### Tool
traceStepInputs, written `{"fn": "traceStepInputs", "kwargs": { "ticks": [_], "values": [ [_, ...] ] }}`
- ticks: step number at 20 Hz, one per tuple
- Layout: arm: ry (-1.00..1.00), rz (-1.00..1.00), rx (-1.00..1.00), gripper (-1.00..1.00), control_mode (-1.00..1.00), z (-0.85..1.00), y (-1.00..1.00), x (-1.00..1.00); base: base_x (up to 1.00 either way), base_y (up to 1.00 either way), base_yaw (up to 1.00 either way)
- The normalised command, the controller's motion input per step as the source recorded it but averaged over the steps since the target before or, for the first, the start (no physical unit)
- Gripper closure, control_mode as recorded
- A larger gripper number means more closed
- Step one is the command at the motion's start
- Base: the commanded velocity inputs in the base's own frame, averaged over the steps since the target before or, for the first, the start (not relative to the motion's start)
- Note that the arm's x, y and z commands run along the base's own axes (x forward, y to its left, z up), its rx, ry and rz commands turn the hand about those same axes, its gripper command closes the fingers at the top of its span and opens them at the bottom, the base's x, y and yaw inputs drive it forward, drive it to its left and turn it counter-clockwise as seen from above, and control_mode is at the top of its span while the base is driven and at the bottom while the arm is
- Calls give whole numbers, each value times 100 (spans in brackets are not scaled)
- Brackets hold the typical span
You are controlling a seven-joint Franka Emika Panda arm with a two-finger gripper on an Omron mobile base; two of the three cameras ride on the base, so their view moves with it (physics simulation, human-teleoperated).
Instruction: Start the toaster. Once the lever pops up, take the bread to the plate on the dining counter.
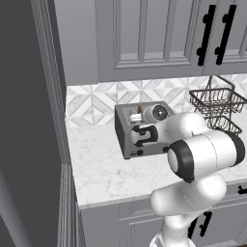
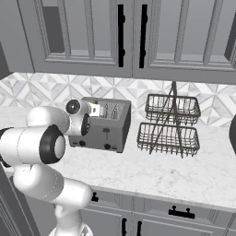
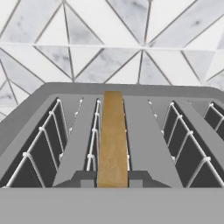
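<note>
Now the gripper is clamping narrowly on the bread standing straight ahead in the toaster slot — it should be lifting straight up, clear of the wire guides.

A home kitchen: grey panelled wall cabinets with black handles fill the upper frame, a patterned tile backsplash runs below, and a marble counter carries a toaster and wire basket rack.
</note>
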Motion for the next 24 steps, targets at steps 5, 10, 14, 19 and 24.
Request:
{"fn": "traceStepInputs", "kwargs": {
  "ticks": [5, 10, 14, 19, 24],
  "values": [
    [0, 0, 0, 100, -100, 0, 0, 0, 0, 0, 0],
    [-2, 0, 0, 100, -100, 0, 0, 0, 0, 0, 0],
    [-2, 0, 0, 100, -100, 8, 0, -3, 0, 0, 0],
    [-3, 0, 0, 100, -100, 45, 0, -7, 0, 0, 0],
    [0, 0, 0, 100, -100, 75, 0, -23, 0, 0, 0]
  ]
}}
